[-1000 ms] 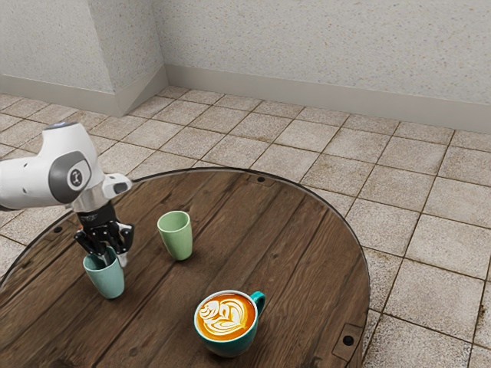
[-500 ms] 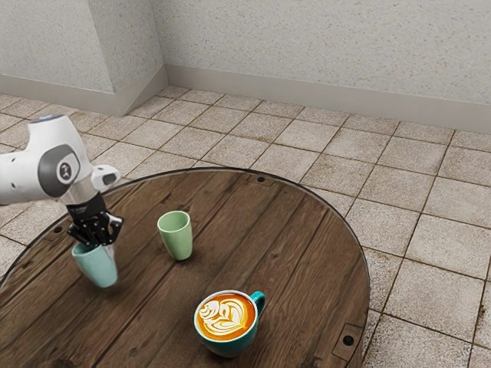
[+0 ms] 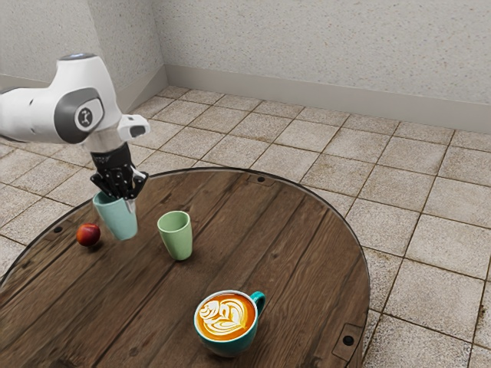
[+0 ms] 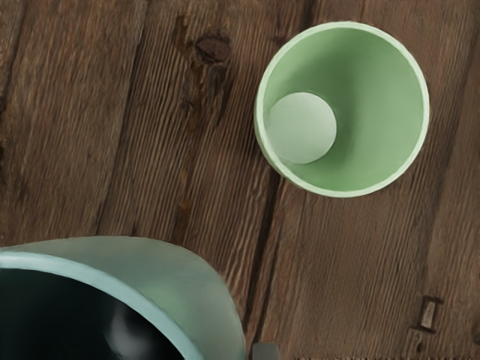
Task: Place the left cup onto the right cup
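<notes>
Side, wrist top-down; both: green cup [image 3: 175,234].

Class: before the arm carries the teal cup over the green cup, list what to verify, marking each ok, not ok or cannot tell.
1. Tool shut on the teal cup: ok.
2. Green cup upright and empty: ok.
3. Teal cup directly over green cup: not ok, it is beside it, apart.
4. Teal cup's base higher than the green rim: cannot tell.
5. Route between the cups free: ok, apple and coffee mug lie off it.
</notes>
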